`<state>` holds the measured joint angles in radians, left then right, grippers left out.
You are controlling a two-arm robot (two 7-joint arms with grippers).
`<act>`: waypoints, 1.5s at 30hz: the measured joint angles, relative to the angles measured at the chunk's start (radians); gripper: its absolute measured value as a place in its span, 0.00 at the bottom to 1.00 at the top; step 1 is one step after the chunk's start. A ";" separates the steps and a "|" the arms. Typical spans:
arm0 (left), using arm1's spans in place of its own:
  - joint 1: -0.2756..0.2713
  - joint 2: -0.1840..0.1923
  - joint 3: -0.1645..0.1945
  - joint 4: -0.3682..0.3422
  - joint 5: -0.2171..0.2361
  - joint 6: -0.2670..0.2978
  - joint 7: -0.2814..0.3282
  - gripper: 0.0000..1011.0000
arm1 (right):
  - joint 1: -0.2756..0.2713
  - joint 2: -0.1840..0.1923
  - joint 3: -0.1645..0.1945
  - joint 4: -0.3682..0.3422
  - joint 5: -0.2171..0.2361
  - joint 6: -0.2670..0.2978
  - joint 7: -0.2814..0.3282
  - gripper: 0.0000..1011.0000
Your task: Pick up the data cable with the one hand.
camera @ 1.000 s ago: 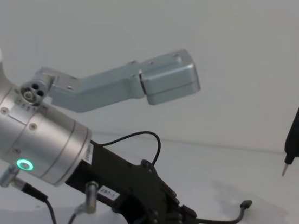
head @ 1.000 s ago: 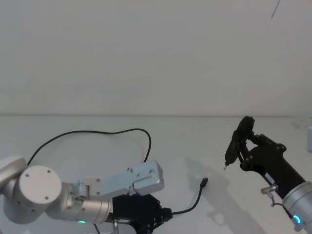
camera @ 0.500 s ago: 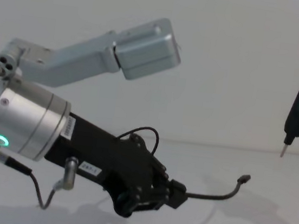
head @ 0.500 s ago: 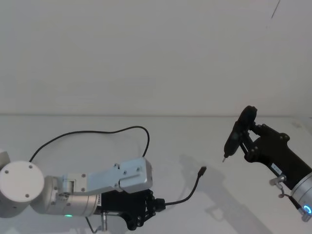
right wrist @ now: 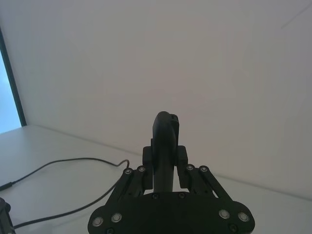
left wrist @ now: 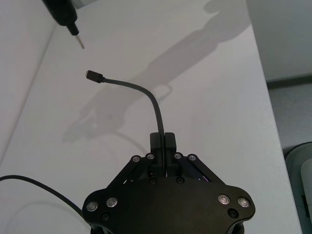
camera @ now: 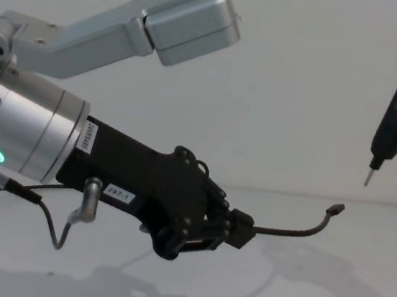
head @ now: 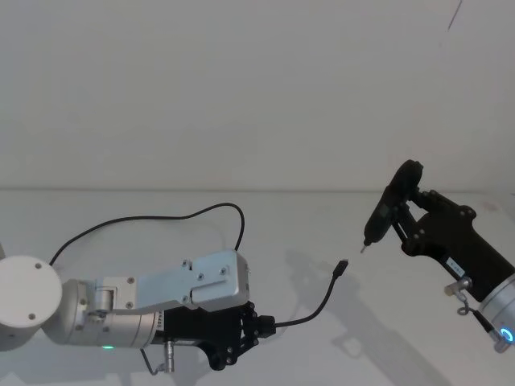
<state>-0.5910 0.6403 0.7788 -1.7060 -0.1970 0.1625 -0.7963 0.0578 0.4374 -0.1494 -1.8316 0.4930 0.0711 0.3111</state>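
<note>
The data cable [head: 315, 307] is a thin black cord. My left gripper [head: 259, 324] is shut on it a short way behind its small dark plug [head: 342, 265], low at the front left. In the chest view the left gripper [camera: 243, 231] holds the cable [camera: 293, 232] above the table, with the plug [camera: 336, 208] in the air. The left wrist view shows the cable [left wrist: 155, 105] curving out from between the shut fingers [left wrist: 169, 141]. The rest of the cord loops back over the table [head: 153, 219]. My right gripper [head: 410, 222] is raised at the right, shut on a slim black pen-like tool [head: 392, 207].
The tool's metal tip [camera: 369, 178] hangs close above and beyond the plug. The white table [head: 306, 217] runs back to a plain wall. In the left wrist view the table's edge [left wrist: 269, 87] lies beside the gripper.
My left gripper has risen with the cable in it, and the plug end has come up off the table. The right arm has shifted slightly up and leftward with its tool.
</note>
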 joint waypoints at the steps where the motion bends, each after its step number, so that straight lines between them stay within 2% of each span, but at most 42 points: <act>1: 0.000 0.001 -0.001 -0.004 0.000 0.000 0.000 0.04 | 0.003 0.000 -0.002 0.002 0.000 -0.004 0.002 0.28; 13: -0.001 0.006 -0.006 -0.020 -0.001 -0.001 -0.003 0.04 | 0.043 -0.007 -0.032 0.042 0.001 -0.056 0.034 0.28; 30: -0.001 0.009 -0.009 -0.028 -0.002 -0.002 -0.005 0.04 | 0.067 0.014 -0.063 0.077 0.011 -0.057 0.055 0.28; 45: -0.001 0.009 -0.009 -0.030 -0.002 -0.002 -0.005 0.04 | 0.075 0.023 -0.068 0.111 -0.020 -0.077 0.054 0.28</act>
<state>-0.5916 0.6498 0.7694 -1.7357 -0.1991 0.1608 -0.8016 0.1331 0.4600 -0.2174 -1.7206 0.4730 -0.0062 0.3650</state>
